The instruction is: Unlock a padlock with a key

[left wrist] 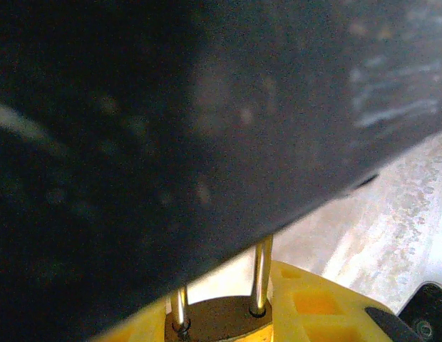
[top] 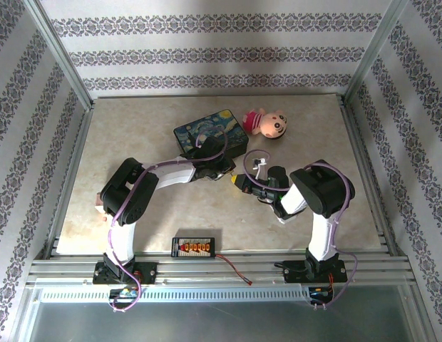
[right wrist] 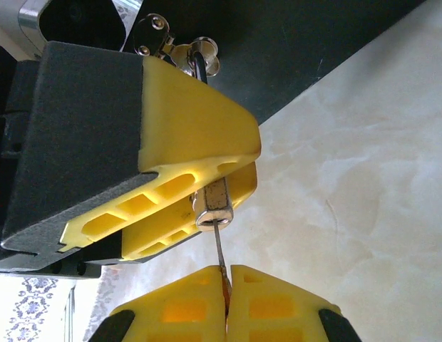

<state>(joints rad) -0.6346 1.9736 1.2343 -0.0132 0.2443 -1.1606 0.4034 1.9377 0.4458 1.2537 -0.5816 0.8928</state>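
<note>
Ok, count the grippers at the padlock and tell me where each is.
2. The left gripper reaches in from the left at mid-table, closed on the padlock; the right gripper faces it from the right, shut on the key, whose blade meets the padlock.

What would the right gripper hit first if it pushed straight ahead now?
The padlock in the left gripper; the right gripper's key seems to touch its base, though depth is unclear.

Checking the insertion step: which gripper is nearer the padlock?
Left. The left gripper clamps the padlock; the right gripper is apart from it, pinching the key that reaches it.
</note>
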